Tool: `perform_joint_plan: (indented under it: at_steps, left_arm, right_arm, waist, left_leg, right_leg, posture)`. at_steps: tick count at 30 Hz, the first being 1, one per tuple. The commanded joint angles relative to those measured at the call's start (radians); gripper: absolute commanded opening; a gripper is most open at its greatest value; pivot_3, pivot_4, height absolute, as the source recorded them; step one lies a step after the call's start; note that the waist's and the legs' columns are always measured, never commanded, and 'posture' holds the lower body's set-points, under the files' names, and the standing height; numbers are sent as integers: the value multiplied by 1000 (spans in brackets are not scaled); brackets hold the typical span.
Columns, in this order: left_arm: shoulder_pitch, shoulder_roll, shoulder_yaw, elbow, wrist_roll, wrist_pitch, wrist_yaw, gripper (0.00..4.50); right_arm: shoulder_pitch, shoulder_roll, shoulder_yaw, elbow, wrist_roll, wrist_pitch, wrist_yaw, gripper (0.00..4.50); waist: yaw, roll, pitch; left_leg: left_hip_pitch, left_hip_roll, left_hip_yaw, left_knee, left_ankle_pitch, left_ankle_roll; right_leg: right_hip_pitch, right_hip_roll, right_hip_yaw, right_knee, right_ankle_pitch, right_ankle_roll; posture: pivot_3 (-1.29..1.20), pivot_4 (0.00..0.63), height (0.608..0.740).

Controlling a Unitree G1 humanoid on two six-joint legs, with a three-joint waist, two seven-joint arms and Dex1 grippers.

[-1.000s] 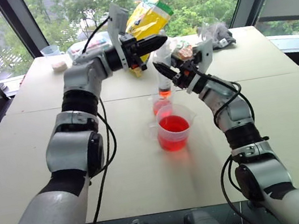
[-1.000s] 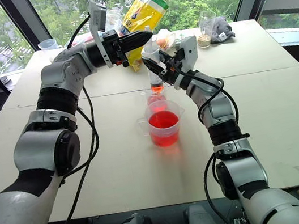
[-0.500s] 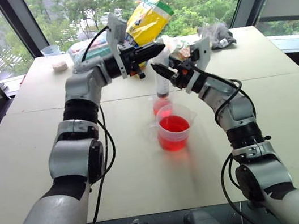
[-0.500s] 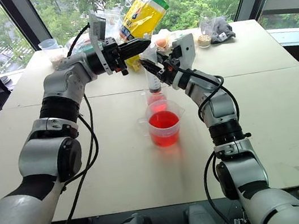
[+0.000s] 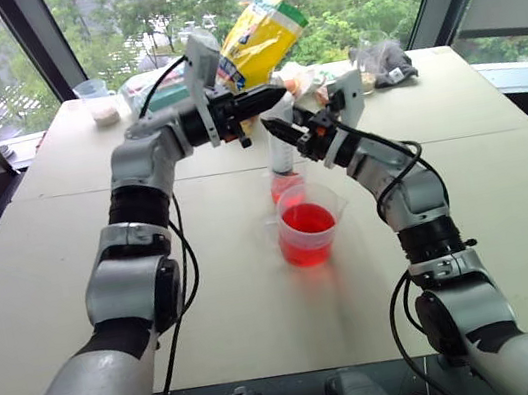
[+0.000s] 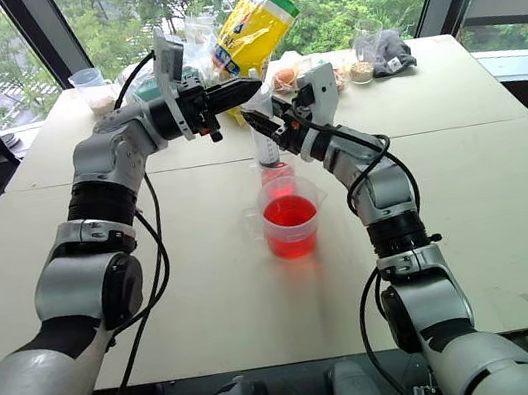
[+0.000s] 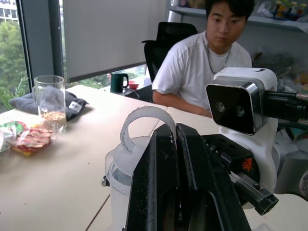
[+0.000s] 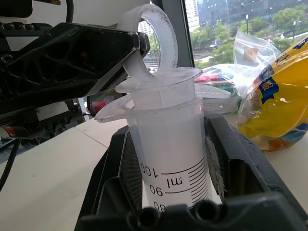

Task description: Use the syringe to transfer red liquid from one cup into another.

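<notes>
Syringe: upright, barrel clamped betw. right gripper fingers, tip down over small narrow cup.
Plunger ring: fully down, side pinched between closed left gripper tips, which push it down.
Measuring cup w/ red liquid: below right gripper, nearer robot.
Step, est.: discharge into small cup, about done.
Next: lift syringe clear, keep vertical, avoid drips.

Printed scale marks on the barrel of the syringe, seen from the right wrist, read "100", "ml" and "90", with a further figure beginning "8" cut off below. Dark lettering on the yellow bag beside it cannot be made out.
</notes>
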State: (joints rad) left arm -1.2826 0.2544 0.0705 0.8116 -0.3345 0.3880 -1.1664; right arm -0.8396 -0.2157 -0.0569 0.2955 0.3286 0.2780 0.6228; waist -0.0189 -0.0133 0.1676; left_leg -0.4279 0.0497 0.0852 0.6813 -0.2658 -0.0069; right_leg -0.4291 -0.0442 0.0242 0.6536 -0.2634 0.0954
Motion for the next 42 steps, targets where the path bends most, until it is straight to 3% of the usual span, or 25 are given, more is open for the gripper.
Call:
perform_joint_plan:
  at_steps: [1,2,9,22,26,29,32,34,38,42]
  left_arm:
    - [-3,-2,-27,2,9,51,-13,582]
    - [-8,3,-19,-3,1,60,-12,787]
    - [-4,51,5,-57,-14,68,1,4377]
    - [56,247,40,-193,-60,144,-51,4377]
    - [158,269,34,-330,-100,212,-63,4377]
    - [230,277,32,-421,-122,244,-56,4377]
    - [290,271,40,-500,-157,292,-41,4377]
    - [331,265,37,-559,-177,312,-27,4377]
    - [390,255,36,-636,-208,343,7,4377]
    - [476,255,24,-720,-209,335,39,4377]
  right_arm:
    - [-77,-15,-45,-93,24,-64,-16,1438]
    - [-74,-15,-43,-92,22,-65,-15,1438]
    - [-66,-18,-44,-76,21,-70,-18,1438]
    - [-68,-27,-56,-104,52,-5,-45,1438]
    - [-180,-69,-114,-145,87,250,-206,1438]
    - [-324,-131,-223,-141,192,640,-353,1438]
    - [-442,-235,-232,-102,176,1025,-430,1438]
    - [-473,-285,-217,-96,165,1181,-438,1438]
    - [-456,-342,-192,-86,162,1330,-439,1438]
    - [-264,-464,-90,-22,214,1336,-437,1438]
  waist:
    - [0,0,0]
    - [0,0,0]
    - [-3,0,0]
    - [2,0,0]
    - [0,0,0]
    - [3,1,0]
    - [6,0,0]
    - [5,0,0]
    - [-1,0,0]
    - [6,-1,0]
  left_leg:
    - [0,0,0,0,0,0]
    - [0,0,0,0,0,0]
    - [0,0,0,0,0,0]
    - [0,0,0,0,0,0]
    - [0,0,-1,0,0,0]
    - [-1,1,-2,0,0,0]
    - [-1,1,-2,0,0,0]
    - [-1,1,-2,-1,0,0]
    - [-1,1,-1,-2,0,1]
    - [0,1,-2,-2,-1,1]
  right_leg:
    - [0,0,0,0,0,0]
    - [0,0,0,0,0,0]
    - [0,0,0,0,0,0]
    - [0,-1,0,1,0,0]
    - [0,-1,0,1,0,0]
    - [-2,-2,0,3,0,0]
    - [-4,-2,0,5,0,-1]
    - [-3,-2,0,3,-1,-1]
    - [-3,-3,1,1,0,-1]
    - [-1,-2,1,0,0,-1]
  posture:
    - [0,150,740]
    - [0,150,740]
    - [0,150,740]
    - [0,150,740]
    - [0,150,740]
    - [0,150,740]
    - [0,150,740]
    - [0,150,740]
    - [0,150,740]
    - [0,150,740]
